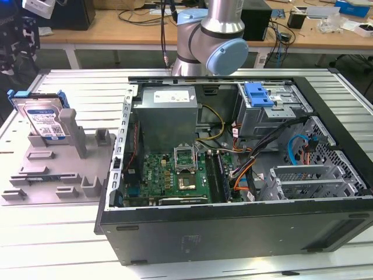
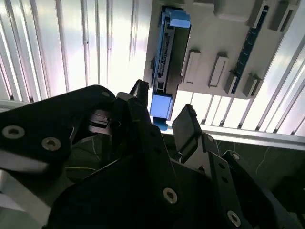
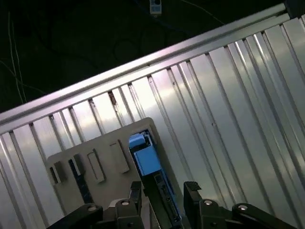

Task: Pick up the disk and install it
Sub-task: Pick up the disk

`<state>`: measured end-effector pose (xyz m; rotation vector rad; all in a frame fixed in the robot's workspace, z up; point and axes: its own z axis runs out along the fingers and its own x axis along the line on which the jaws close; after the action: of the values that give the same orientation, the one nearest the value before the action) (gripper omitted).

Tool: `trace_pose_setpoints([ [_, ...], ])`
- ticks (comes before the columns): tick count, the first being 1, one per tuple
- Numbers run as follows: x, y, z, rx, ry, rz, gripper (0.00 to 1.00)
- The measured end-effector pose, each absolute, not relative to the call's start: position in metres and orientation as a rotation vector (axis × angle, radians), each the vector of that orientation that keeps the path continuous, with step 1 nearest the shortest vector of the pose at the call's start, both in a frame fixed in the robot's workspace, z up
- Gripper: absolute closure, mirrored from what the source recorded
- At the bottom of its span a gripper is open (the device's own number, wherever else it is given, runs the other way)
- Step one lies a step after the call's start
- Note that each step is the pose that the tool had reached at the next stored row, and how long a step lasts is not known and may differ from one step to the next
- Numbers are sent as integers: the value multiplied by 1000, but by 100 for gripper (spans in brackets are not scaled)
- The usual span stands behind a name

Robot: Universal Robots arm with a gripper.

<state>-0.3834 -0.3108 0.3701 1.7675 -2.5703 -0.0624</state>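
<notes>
Pick-up stage, nothing lifted yet; the disk (image 1: 42, 118) stood on edge in its blue carrier, slotted into the grey fixture tray (image 1: 52, 175) at the exterior view's left, well apart from the open computer case (image 1: 233, 233); the tray sat on the slatted aluminium table (image 1: 58, 233). In the second wrist view the gripper (image 2: 164, 107) hung above the tray with its claw part open and empty; the two black fingers (image 2: 188, 126) straddled the line of the disk, one to each side of its thin edge, not touching it as far as I could tell. The first wrist view gave the same line-up from the other side; disk edge running between the fingertips. Over in the case, the empty, slotted metal drive cage sat at the near right, looking like the place the disk was meant for. By my reading, the grasp called for the fingers squared to the disk's flat faces and centred on it, low enough to grip the body and not just the carrier's tab; a skewed grip could jam it in the slot.
</notes>
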Motion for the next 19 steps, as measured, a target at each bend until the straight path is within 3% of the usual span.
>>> trace_pose_setpoints([
  [19, -384, -311, 369, 2218, -2168, -34, 52],
])
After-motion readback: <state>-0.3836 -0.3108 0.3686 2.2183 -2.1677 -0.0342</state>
